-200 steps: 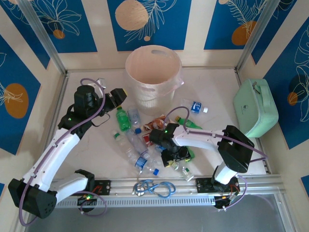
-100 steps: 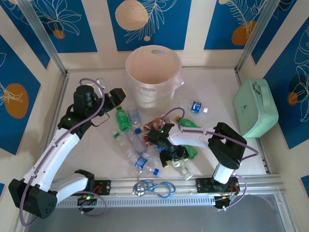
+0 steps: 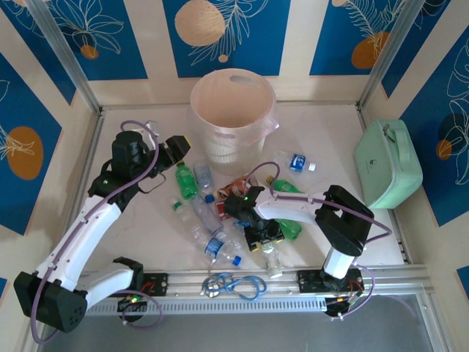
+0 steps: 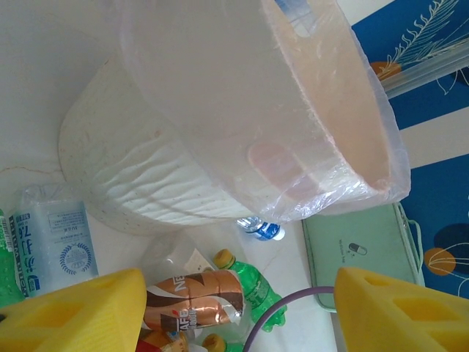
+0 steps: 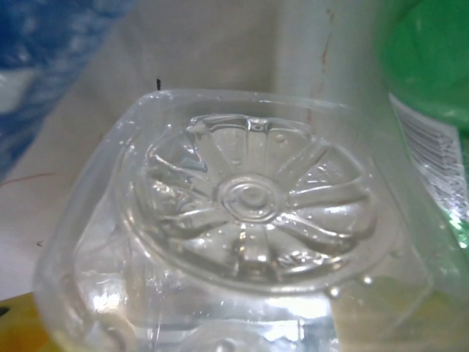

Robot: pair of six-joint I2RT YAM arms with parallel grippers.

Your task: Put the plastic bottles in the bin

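Bottles loose on table, white bin just beyond.

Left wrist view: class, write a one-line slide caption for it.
Open left end effector faces the lined bin, with bottles lying by its base.

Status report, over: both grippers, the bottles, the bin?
Left gripper open, empty, near bin. Right gripper at clear bottle, grip unconfirmed. Green bottle close alongside. Over.

Left gripper hangs raised, jaws apart; right gripper points down, arm folded, jaws hard to judge.
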